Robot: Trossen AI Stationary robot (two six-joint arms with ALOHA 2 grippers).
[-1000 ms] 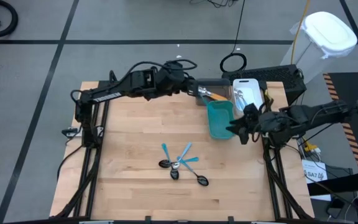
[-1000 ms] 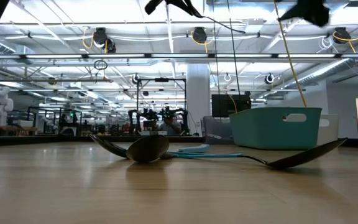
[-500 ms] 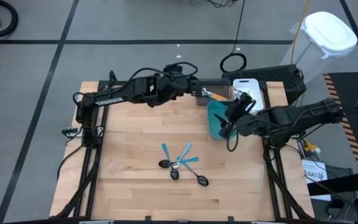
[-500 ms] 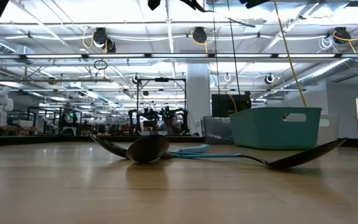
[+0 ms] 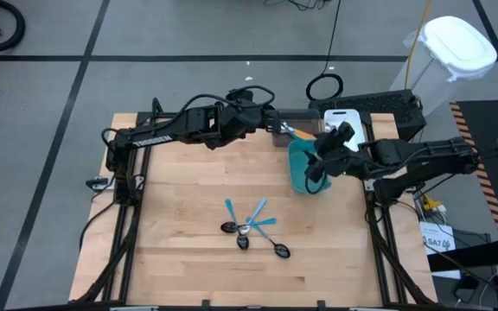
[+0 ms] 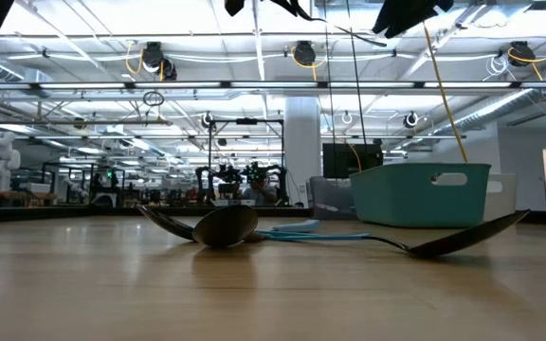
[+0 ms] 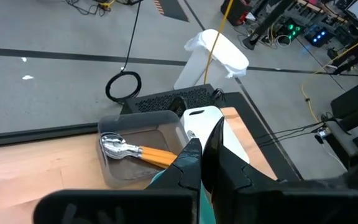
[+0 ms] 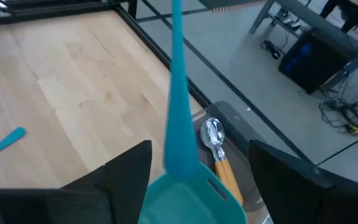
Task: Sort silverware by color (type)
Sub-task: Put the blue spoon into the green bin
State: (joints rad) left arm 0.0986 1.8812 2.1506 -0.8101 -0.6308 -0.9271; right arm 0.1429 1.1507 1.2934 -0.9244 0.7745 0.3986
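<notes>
At the upper right of the desk (image 5: 180,199) in the high view you have three bins side by side: a teal bin (image 5: 305,166), a gray bin (image 5: 290,126) behind it, and a white bin (image 5: 346,126) to the right. The gray bin holds orange-handled utensils (image 7: 134,151) with silver heads; in the left wrist view you can see them lying at a slant across its floor. The white bin has some pale pieces in it, but you cannot make out what they are. The inside of the teal bin is mostly hidden by the right arm.

Your right gripper (image 5: 318,168) hangs over the teal bin with its jaws spread wide. In the right wrist view a light-blue utensil (image 8: 178,99) stands nearly upright between the two dark fingers, its lower end down at the teal bin's rim; whether the jaws touch it you cannot tell.

Your left gripper (image 5: 271,123) sits at the near edge of the gray bin, jaws closed on that light-blue utensil.

In the lower middle of the high view the unsorted pile (image 5: 253,229) lies on the desk: light-blue-handled pieces crossing one another, with black spoons (image 5: 279,250) touching and just beside them. The low view shows three black spoons and a blue handle lying flat, the teal bin behind them.
</notes>
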